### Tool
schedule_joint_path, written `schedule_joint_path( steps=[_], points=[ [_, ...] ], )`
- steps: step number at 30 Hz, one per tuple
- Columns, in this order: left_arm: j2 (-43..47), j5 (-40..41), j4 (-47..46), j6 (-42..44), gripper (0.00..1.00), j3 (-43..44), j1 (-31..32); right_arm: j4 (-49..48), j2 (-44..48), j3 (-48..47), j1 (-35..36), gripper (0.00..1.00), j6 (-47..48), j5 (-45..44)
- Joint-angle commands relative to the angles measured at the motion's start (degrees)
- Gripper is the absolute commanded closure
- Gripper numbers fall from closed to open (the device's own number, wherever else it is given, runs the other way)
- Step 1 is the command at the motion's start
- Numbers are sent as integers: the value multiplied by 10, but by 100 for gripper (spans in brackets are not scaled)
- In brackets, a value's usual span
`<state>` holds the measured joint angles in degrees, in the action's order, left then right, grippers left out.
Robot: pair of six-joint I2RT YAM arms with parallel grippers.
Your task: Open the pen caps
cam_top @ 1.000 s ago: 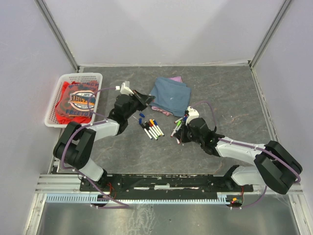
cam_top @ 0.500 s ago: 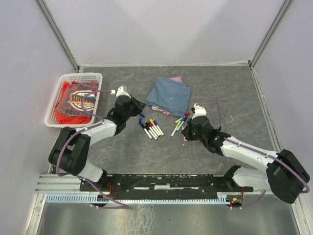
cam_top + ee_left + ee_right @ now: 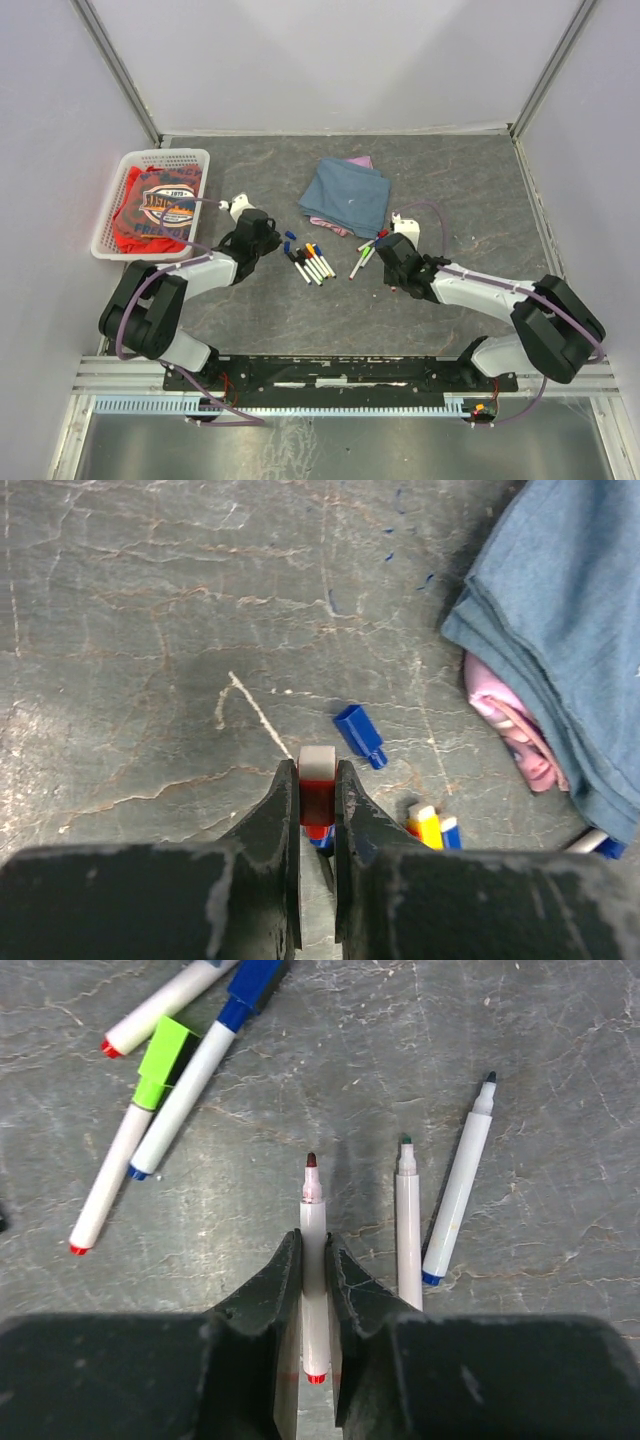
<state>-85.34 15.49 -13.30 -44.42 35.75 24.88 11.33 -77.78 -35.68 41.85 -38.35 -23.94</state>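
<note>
**Left arm drawn back, right arm low**

The left gripper [image 3: 318,780] is now sitting farther left of the blue cloth [image 3: 349,195] than a second ago, clenching a red cap [image 3: 318,800] at lower centre of its wrist view; the right gripper [image 3: 315,1255] is straddling an uncapped red-tipped pen [image 3: 314,1205], and whether it is squeezing cannot be told; other pens [image 3: 314,264] are lying mid-frame.

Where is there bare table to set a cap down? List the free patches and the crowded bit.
Free: the right side of the table, between the blue cloth and the right wall; also the near strip between the pens and the table's near edge. Crowded: the centre just below the cloth, where pens and loose caps lie close together.
</note>
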Motion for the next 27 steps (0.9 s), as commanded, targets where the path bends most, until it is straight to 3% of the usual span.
schedule_joint_path(
  steps=[1,14,27],
  points=[
    [-11,28,-17,27,89,-9,1,1,-23,-33,-2,80,-6,-38],
    [-27,15,-48,25,64,-26,1,-3,-65,-38,-8,72,-13,-62],
    [-15,10,-52,25,59,-34,1,38,-13,-71,-5,66,-2,-62]
  ],
)
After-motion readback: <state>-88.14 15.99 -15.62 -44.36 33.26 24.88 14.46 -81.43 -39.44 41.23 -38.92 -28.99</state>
